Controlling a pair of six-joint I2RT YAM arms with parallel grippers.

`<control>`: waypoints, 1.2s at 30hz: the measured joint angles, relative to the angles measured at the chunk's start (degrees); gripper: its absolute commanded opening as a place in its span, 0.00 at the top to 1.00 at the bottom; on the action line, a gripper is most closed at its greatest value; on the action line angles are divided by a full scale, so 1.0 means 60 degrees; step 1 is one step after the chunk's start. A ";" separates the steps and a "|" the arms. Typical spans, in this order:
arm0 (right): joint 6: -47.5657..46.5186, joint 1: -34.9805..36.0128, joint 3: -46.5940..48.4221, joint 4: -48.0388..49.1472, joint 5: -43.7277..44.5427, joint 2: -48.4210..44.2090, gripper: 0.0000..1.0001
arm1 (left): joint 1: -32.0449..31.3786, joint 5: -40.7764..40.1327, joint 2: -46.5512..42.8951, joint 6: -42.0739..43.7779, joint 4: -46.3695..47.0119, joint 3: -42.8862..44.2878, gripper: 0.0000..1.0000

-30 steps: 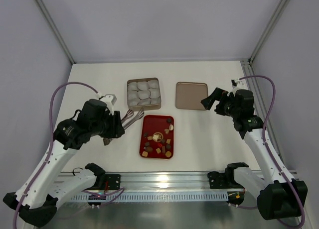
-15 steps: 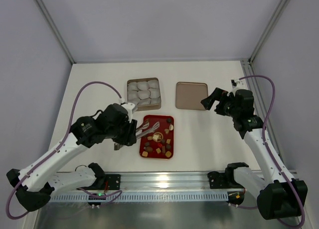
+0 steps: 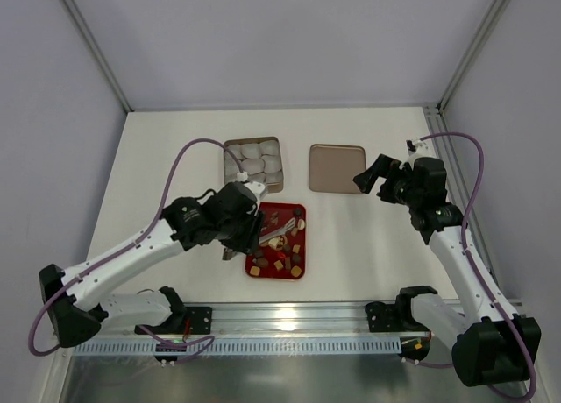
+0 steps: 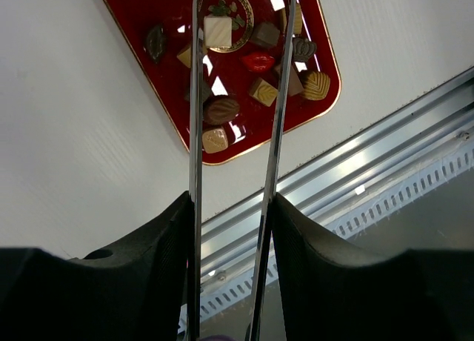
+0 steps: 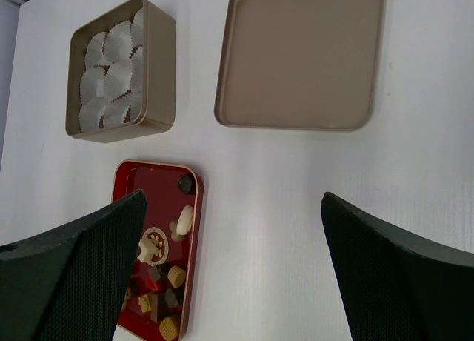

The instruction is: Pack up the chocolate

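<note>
On the red tray (image 4: 122, 7) the chocolate (image 4: 222, 110) is scattered. The left gripper (image 4: 231, 204) is half closed on steel tongs (image 4: 195, 96) above that tray. The right gripper (image 5: 233, 199) is spread wide, empty, well apart from it. A piece could be flicked out if pinched off-centre.

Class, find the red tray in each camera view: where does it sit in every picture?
Top external: the red tray lies at centre.
Left wrist: top edge, behind the tongs.
Right wrist: lower left, running off the bottom.
Shared landmark: the tray's round gold emblem, clearest in the wrist views.
</note>
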 measured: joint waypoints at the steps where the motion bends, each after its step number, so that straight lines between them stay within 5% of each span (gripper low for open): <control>1: 0.0000 0.0000 0.0000 -0.0004 0.0000 0.0000 0.00 | -0.0036 -0.0011 0.0171 0.0004 0.0120 0.0004 0.55; 36: -0.0004 0.0018 0.0000 -0.0018 -0.0004 0.0000 0.00 | -0.0444 -0.0514 0.2583 0.0098 0.1384 0.0659 0.59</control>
